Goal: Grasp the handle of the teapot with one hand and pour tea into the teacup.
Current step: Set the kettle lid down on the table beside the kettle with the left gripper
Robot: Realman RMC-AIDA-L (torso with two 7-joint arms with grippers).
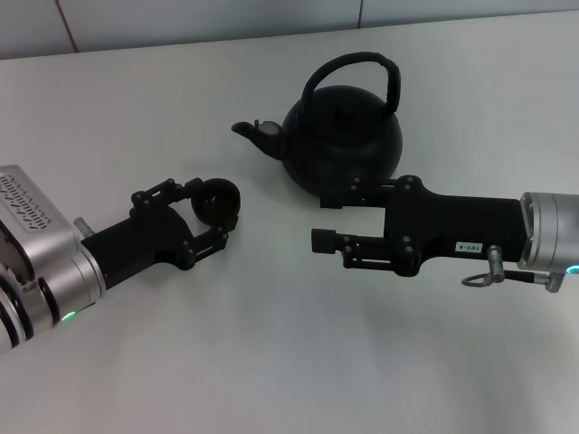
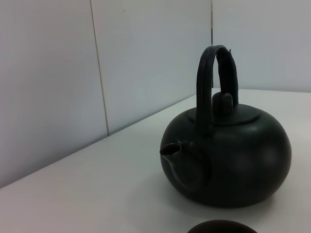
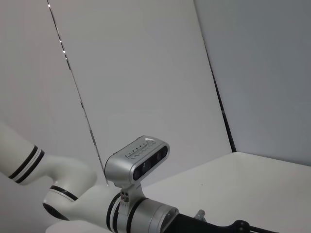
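Black teacup (image 1: 218,201) between left gripper (image 1: 210,212) fingers (image 1: 210,242).

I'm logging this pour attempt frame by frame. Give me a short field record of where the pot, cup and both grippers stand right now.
teapot: upright on the white table, spout toward the robot's left
handle: raised over the lid, ungrasped
teacup: between the left gripper's fingers, on the spout side of the pot
left gripper: shut on the teacup
right gripper: open, raised in front of the pot, holding nothing
tea: none visible
pour: not begun
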